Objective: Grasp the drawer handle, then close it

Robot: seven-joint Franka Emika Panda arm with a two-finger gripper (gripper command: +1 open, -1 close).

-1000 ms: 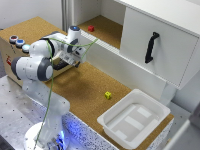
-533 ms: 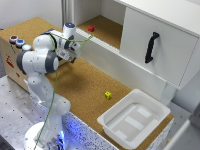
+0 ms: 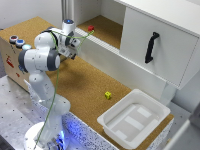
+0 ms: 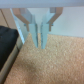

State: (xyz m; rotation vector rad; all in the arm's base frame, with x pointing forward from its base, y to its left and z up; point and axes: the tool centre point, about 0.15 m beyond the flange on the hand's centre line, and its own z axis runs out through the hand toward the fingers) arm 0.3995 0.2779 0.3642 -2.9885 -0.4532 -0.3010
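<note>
The cork-topped wooden box with coloured buttons stands at the exterior view's left. My white arm covers its front, so the drawer is hidden in that view. My gripper hangs low over the cork surface just beside the box. In the wrist view the two fingers stand pressed together, so the gripper is shut with nothing in it. A black shape with a light-tan edge lies off to one side of the fingers; it looks like the drawer handle. The fingers are not touching it.
A white plastic tub sits at the near right of the cork table. A small yellow block lies to the left of it. A red object rests on the back shelf. The white cabinet door has a black handle.
The arm's elbow is still over the front of the box, as it was a second ago. The gripper has moved a short way toward the back left.
</note>
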